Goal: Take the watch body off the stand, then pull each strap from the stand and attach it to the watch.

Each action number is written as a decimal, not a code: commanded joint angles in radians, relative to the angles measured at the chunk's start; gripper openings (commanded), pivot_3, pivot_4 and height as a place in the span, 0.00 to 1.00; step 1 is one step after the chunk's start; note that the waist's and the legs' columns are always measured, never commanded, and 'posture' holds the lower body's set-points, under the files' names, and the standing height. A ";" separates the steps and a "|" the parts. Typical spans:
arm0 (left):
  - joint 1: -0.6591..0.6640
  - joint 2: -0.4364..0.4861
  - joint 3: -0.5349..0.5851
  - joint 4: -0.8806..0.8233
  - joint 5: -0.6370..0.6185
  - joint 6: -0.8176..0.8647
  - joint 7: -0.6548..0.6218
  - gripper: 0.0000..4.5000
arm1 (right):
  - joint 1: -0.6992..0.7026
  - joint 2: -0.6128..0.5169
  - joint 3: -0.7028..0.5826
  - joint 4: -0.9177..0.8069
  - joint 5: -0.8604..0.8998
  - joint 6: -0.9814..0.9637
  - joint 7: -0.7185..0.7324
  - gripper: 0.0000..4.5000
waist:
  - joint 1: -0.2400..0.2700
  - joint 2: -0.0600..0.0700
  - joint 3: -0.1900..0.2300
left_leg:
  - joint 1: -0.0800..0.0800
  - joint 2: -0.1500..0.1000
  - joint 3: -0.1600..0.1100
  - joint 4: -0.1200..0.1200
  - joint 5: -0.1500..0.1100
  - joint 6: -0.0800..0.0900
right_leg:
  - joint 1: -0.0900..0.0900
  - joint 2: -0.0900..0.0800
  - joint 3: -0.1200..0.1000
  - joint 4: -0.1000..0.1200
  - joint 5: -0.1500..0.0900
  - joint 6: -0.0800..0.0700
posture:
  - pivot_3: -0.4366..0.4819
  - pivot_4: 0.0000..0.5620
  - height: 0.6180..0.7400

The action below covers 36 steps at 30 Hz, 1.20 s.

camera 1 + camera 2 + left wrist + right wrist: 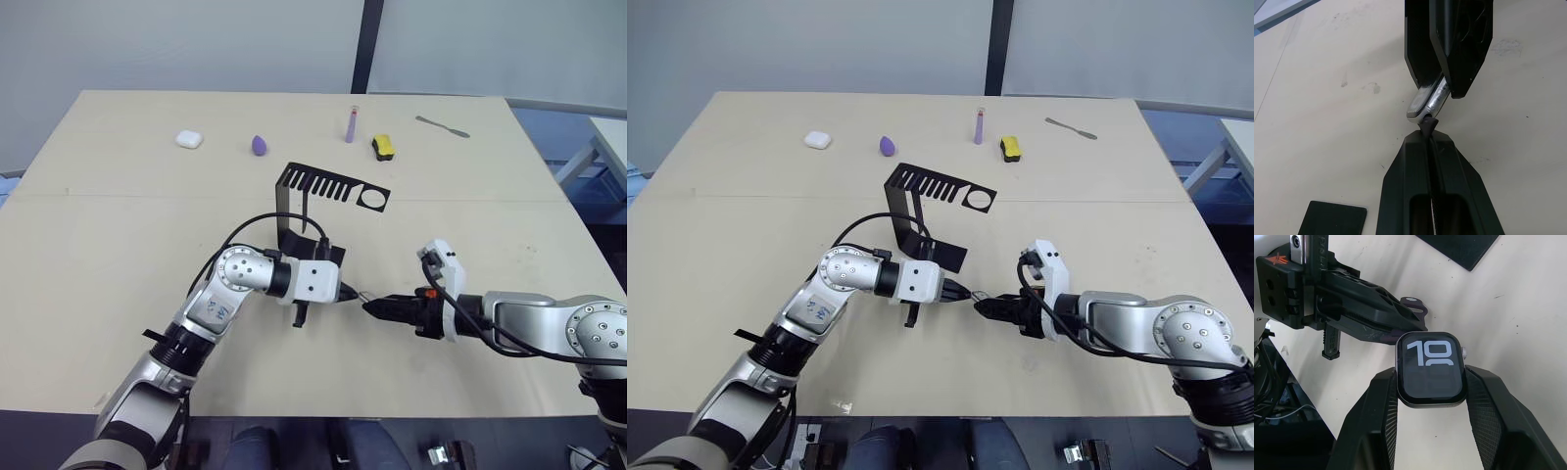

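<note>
Right jaws (1431, 387) pinching watch body (1431, 369) by its sides | left jaws (1428, 142) pressed on strap (1428, 125) end at case edge | near worktop (118, 245) front edge, stand (313, 196) behind | step: attaching strap | next: align, slide in.

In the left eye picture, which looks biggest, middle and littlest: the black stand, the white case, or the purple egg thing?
1. The stand, by far the biggest.
2. The white case.
3. The purple egg thing, only slightly smaller than the case, so those two are close.
</note>
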 commanded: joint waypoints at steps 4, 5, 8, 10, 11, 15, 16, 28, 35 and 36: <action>-0.022 -0.029 -0.010 -0.028 -0.012 -0.013 0.013 0.00 | -0.022 0.009 -0.001 -0.064 0.045 0.003 0.060 0.34 | 0.000 0.000 0.000 | 0.000 0.000 0.000 0.000 0.000 0.000 | 0.000 0.000 0.000 0.000 0.000 0.000 | 0.48 0.27 1.00; -0.023 -0.030 -0.010 -0.028 -0.012 -0.013 0.013 0.00 | -0.022 0.008 -0.001 -0.064 0.045 0.004 0.061 0.34 | 0.000 0.000 0.000 | 0.000 0.000 0.000 0.000 0.000 0.000 | 0.000 0.000 0.000 0.000 0.000 0.000 | 0.48 0.27 1.00; -0.020 -0.030 -0.012 -0.030 -0.010 -0.013 0.012 0.00 | -0.023 0.007 -0.001 -0.064 0.046 0.006 0.065 0.34 | 0.000 0.000 0.000 | 0.000 0.000 0.000 0.000 0.000 0.000 | 0.000 0.000 0.000 0.000 0.000 0.000 | 0.48 0.27 1.00; -0.019 -0.030 -0.013 -0.030 -0.010 -0.013 0.011 0.00 | -0.025 0.006 -0.001 -0.064 0.047 0.006 0.066 0.34 | 0.000 0.000 0.000 | 0.000 0.000 0.000 0.000 0.000 0.000 | 0.000 0.000 0.000 0.000 0.000 0.000 | 0.48 0.27 1.00; -0.020 -0.030 -0.014 -0.029 -0.010 -0.013 0.011 0.00 | -0.027 0.007 0.000 -0.064 0.047 0.007 0.066 0.34 | 0.000 0.000 0.000 | 0.000 0.000 0.000 0.000 0.000 0.000 | 0.000 0.000 0.000 0.000 0.000 0.000 | 0.48 0.27 1.00; -0.022 -0.032 -0.016 -0.029 -0.009 -0.012 0.011 0.00 | -0.029 0.006 0.000 -0.066 0.051 0.009 0.067 0.34 | 0.000 0.000 0.000 | 0.000 0.000 0.000 0.000 0.000 0.000 | 0.000 0.000 0.000 0.000 0.000 0.000 | 0.48 0.27 1.00; -0.024 -0.033 -0.016 -0.026 -0.009 -0.013 0.011 0.00 | -0.031 0.006 0.001 -0.066 0.052 0.009 0.067 0.34 | 0.000 0.000 0.000 | 0.000 0.000 0.000 0.000 0.000 0.000 | 0.000 0.000 0.000 0.000 0.000 0.000 | 0.48 0.27 1.00; -0.023 -0.034 -0.017 -0.034 -0.008 -0.011 0.011 0.00 | -0.021 0.004 0.004 -0.080 0.055 0.006 0.054 0.34 | 0.000 0.000 0.000 | 0.000 0.000 0.000 0.000 0.000 0.000 | 0.000 0.000 0.000 0.000 0.000 0.000 | 0.48 0.27 1.00; -0.021 -0.032 -0.019 -0.028 -0.005 -0.014 0.010 0.00 | -0.018 0.011 0.007 -0.084 0.055 0.003 0.057 0.34 | 0.000 0.000 0.000 | 0.000 0.000 0.000 0.000 0.000 0.000 | 0.000 0.000 0.000 0.000 0.000 0.000 | 0.48 0.27 1.00; -0.022 -0.033 -0.020 -0.027 -0.004 -0.014 0.010 0.00 | -0.018 0.012 0.008 -0.084 0.055 0.003 0.058 0.34 | 0.000 0.000 0.000 | 0.000 0.000 0.000 0.000 0.000 0.000 | 0.000 0.000 0.000 0.000 0.000 0.000 | 0.48 0.27 1.00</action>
